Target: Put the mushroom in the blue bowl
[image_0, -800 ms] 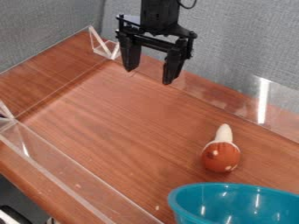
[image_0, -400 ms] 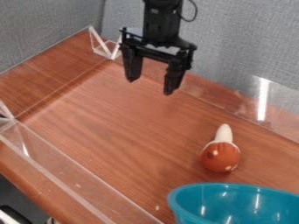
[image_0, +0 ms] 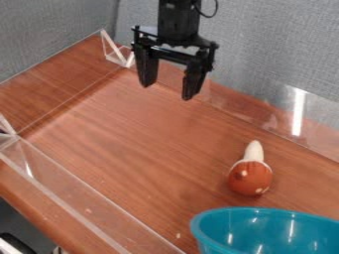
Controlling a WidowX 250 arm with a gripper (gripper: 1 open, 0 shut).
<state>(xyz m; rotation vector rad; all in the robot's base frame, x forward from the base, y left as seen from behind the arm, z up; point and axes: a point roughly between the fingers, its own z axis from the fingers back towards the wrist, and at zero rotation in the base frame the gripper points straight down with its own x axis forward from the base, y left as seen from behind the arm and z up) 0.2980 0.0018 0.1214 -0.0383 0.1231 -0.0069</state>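
- The gripper (image_0: 169,91) is shifting only slightly: it is hanging a little lower than at the start of this short stretch, after dipping and then easing back up a touch.
- Its fingers are standing wide apart with nothing between them, so it is carrying no load and is staying ready for a grasp.
- The mushroom (image_0: 249,178) is lying where it was, on the right-hand part of the bench (image_0: 133,139), its red cap facing the near edge and its pale stem pointing toward the far edge.
- The blue bowl (image_0: 269,231) is also keeping its place, sitting at the near right, just beside the mushroom; the view is cutting off part of it.
- For the task, this small motion is changing little: the gripper is probably still approaching, and it is needing to travel toward the near right and descend over the mushroom before closing.
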